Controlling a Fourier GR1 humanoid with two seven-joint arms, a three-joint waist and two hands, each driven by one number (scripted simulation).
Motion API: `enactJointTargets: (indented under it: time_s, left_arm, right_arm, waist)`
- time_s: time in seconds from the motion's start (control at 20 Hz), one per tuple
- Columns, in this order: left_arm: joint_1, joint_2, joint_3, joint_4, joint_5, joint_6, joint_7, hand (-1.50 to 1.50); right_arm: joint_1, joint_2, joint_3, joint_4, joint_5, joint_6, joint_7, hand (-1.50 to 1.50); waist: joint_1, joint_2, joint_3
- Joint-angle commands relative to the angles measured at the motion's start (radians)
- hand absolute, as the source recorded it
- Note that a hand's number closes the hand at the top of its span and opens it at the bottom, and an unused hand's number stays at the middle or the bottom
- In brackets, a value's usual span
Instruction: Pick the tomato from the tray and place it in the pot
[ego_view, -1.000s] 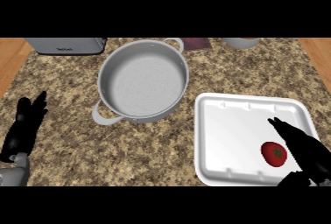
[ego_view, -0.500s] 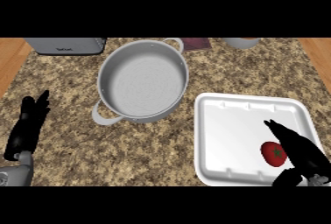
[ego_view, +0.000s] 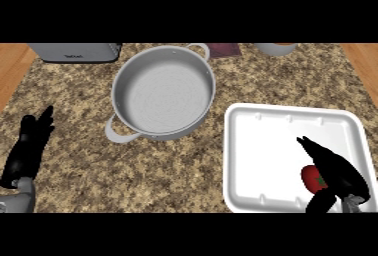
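Head view: granite counter (ego_view: 81, 95). Silver two-handled pot (ego_view: 164, 95), upright, left of centre. White tray (ego_view: 280, 150) just right of the pot, apart from it. Red tomato (ego_view: 313, 178) in the tray's lower right area. Right hand (ego_view: 336, 172) over the tomato, fingers straight, thumb below it, not clasped on it. Left hand (ego_view: 31, 145) at left edge, fingers up and relaxed, resting. Grey toaster (ego_view: 75, 51) at top left.

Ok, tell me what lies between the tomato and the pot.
In the head view, only bare white tray floor, the tray's rim, then speckled counter separate the tomato from the pot.
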Motion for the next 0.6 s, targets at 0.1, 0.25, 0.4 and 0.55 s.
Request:
enactJointTargets:
  time_s: [0.1,0.25,0.4,0.55]
  left_arm:
    - [-0.094,-0.013,0.019,0.092,-0.033,0.004,-0.006,0.0]
    - [0.009,-0.002,0.037,-0.023,0.021,-0.048,0.011,0.0]
    - [-0.025,-0.062,-0.03,-0.076,-0.056,0.025,0.094,0.0]
    - [-0.008,-0.034,0.019,0.019,-0.039,-0.004,-0.027,0.0]
  right_arm:
    - [-0.074,0.041,-0.027,0.091,0.019,0.014,-0.006,1.5]
    - [-0.019,0.039,0.006,0.123,0.073,-0.131,-0.127,1.5]
    - [-0.033,0.032,0.009,0.114,0.111,-0.175,-0.142,1.5]
    - [-0.049,0.009,0.014,0.079,0.154,-0.167,-0.14,1.5]
  waist:
    - [-0.002,0.002,0.002]
    - [0.002,0.001,0.002]
    - [0.0,0.001,0.003]
    - [0.0,0.002,0.002]
